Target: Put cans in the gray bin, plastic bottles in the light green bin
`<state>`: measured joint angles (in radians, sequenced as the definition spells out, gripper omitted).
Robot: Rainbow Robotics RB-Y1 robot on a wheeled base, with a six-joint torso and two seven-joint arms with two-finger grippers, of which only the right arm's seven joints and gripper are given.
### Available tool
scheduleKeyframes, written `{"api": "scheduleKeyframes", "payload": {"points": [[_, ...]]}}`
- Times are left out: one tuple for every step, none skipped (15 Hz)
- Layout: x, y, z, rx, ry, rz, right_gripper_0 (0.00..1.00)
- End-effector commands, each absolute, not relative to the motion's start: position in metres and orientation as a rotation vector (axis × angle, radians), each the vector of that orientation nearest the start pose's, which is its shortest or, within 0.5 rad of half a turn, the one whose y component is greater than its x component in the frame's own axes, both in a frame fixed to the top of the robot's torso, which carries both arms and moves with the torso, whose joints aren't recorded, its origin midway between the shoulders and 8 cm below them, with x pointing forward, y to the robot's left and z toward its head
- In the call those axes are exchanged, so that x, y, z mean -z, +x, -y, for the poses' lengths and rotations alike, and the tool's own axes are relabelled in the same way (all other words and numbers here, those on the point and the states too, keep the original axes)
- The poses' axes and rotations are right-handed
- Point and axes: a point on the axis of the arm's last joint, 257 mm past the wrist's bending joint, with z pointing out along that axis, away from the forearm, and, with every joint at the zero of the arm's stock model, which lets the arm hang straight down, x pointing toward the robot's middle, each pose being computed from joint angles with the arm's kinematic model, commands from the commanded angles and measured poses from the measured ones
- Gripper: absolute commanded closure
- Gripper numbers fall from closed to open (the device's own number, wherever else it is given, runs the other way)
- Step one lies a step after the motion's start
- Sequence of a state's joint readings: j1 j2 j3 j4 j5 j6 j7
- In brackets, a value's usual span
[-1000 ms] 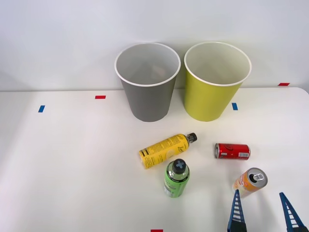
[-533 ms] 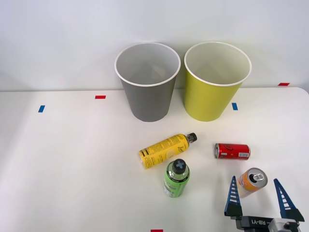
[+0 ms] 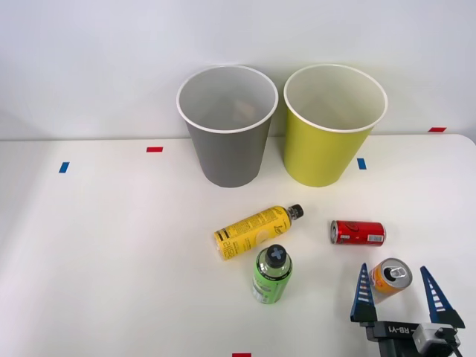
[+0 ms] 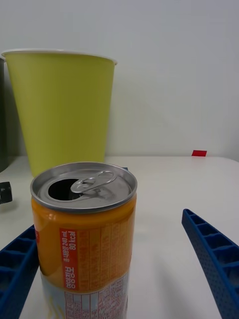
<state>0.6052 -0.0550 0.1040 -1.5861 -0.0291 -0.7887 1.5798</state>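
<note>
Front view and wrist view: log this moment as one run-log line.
right gripper: open, straddling upright orange can | red can, yellow bottle: lying | green bottle: upright | nothing binned

Plain pale wall (image 3: 89, 59), white table (image 3: 104, 245), small red and blue tape marks (image 3: 154, 149)

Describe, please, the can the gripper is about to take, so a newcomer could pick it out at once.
Start at the light green bin and come toward the table's near right corner, past the red can lying on its side. There the orange can stands upright between the open right gripper fingers, its silver top already opened.
</note>
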Motion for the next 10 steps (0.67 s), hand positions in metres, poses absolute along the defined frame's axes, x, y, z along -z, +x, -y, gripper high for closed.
{"api": "scheduleKeyframes", "payload": {"points": [[0.2703,0.3236,0.2674,0.098,0.035,-1.336,0.65],[0.2704,0.3230,0.2678,0.097,0.038,-1.336,0.94],[0.2703,0.3230,0.2681,0.096,0.041,-1.336,0.98],[0.2699,0.3235,0.2682,0.093,0.044,-1.334,1.00],[0.2700,0.3228,0.2684,0.090,0.046,-1.334,1.00],[0.2695,0.3234,0.2675,0.088,0.046,-1.333,1.00],[0.2687,0.3234,0.2671,0.088,0.049,-1.329,1.00],[0.2679,0.3226,0.2675,0.090,0.049,-1.326,1.00],[0.2680,0.3222,0.2660,0.088,0.050,-1.325,1.00],[0.2659,0.3215,0.2663,0.090,0.047,-1.322,1.00]]}}
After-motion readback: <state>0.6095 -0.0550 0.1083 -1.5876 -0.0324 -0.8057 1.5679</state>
